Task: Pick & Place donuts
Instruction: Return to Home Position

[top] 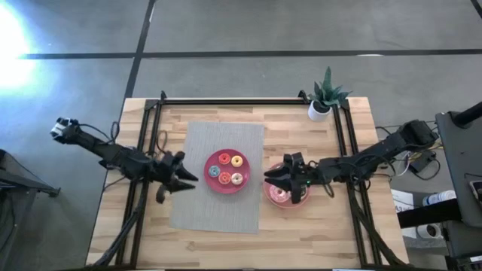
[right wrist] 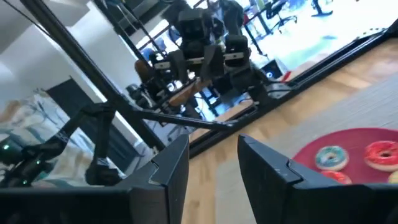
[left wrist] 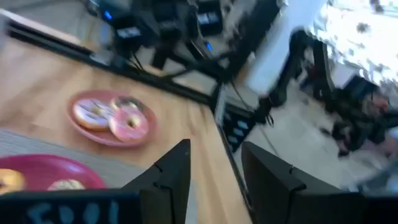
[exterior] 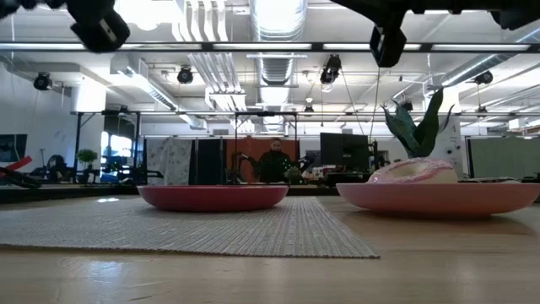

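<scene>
Fingers (left wrist: 171, 177) of left gripper (top: 192, 179) and right gripper (top: 267, 178) are standing parted, empty, at 9 and 3 o'clock of red plate (top: 227, 190) holding tiny donuts (top: 236, 160); larger donuts (left wrist: 129, 124) are resting in pink plate (exterior: 439, 201); table (top: 301, 241) wood is running open toward 6 o'clock.

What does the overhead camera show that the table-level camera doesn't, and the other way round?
Only the high view shows the small donuts lying in the red plate, with the left gripper beside it and the right gripper over the pink plate. Only the low view shows the room behind, with a person; the red plate's rim hides its donuts. Both show the two plates, the grey mat and the plant.
</scene>
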Controlling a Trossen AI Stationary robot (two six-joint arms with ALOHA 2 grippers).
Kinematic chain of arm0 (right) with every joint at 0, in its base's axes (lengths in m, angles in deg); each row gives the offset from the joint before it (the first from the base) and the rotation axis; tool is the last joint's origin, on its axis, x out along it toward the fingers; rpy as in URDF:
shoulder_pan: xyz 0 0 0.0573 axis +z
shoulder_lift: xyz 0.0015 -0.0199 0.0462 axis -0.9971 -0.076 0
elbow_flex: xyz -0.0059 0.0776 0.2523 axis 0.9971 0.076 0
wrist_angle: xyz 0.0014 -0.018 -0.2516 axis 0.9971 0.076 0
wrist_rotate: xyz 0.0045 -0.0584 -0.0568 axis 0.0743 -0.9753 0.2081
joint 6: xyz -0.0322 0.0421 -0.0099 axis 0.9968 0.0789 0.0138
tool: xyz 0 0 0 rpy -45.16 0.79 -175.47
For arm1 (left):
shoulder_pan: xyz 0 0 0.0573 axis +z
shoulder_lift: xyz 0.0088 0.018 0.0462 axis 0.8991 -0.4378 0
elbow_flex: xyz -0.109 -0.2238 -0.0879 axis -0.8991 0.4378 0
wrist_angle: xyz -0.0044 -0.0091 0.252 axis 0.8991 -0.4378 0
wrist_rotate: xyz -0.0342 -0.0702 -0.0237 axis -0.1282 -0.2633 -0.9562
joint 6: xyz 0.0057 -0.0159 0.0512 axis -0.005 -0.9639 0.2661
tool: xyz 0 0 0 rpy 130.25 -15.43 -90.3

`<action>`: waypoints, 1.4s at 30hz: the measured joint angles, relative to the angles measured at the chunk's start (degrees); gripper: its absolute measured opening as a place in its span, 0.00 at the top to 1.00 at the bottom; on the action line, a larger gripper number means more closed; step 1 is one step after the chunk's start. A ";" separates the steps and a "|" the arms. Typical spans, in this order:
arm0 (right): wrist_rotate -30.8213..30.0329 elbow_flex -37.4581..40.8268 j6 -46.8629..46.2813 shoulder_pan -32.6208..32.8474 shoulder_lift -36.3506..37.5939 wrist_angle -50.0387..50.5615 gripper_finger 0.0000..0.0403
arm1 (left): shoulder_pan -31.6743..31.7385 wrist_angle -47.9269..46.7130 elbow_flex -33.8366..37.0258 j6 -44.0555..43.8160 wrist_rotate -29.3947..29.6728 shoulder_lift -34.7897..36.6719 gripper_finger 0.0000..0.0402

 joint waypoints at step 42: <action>-12.08 31.33 -2.57 -11.59 37.41 10.42 0.67 | 13.48 -5.71 24.48 -3.57 0.37 33.89 0.71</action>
